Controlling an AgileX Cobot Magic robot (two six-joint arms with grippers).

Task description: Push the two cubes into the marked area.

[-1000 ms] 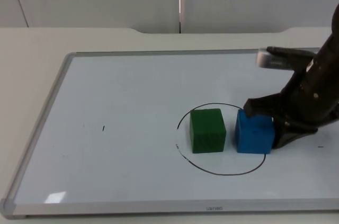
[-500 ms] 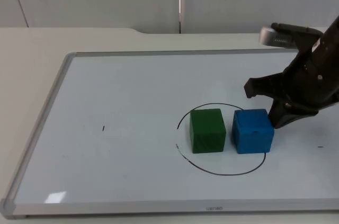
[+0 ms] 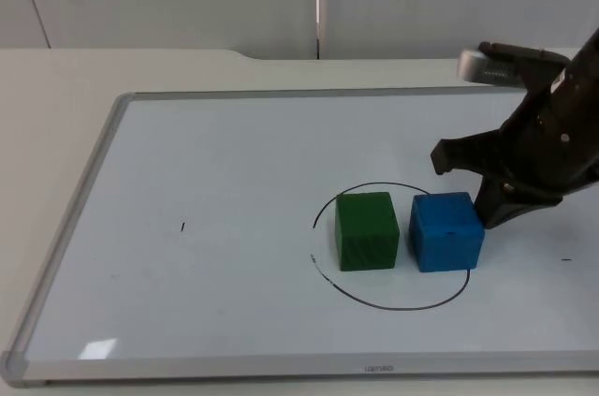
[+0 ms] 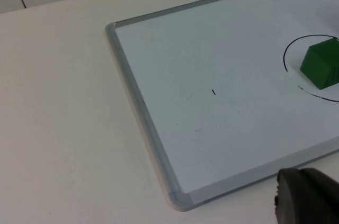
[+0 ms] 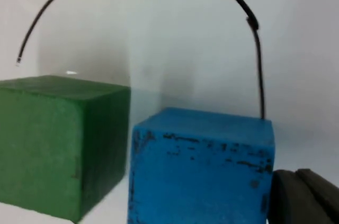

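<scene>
Nearest the camera ran the grey frame of the whiteboard (image 3: 201,373), which lay flat on the white desk (image 3: 56,106) and carried everything that mattered to the task. A little farther in, right of the board's middle, a black hand-drawn circle (image 3: 391,306) marked the target area.

Inside that circle the green cube (image 3: 367,230) sat toward the left, clear of the line. The blue cube (image 3: 447,231) stood just beside it on the right with a narrow gap between them; in the top view its right edge sat at or over the circle's line, so whether it was wholly inside could not be told.

The right gripper (image 3: 465,192) hovered just right of and slightly beyond the blue cube, its two fingers closed together and grasping nothing, with the near finger close to the cube's far-right corner; contact could not be made out. In the right wrist view both cubes stood close ahead of it with the circle's arc curving behind them.

The left arm waited off the board's near-left corner; the left gripper (image 4: 308,196) was clenched.

By the look of it, the green cube was done, and at most a small nudge leftward on the blue one remained.
</scene>
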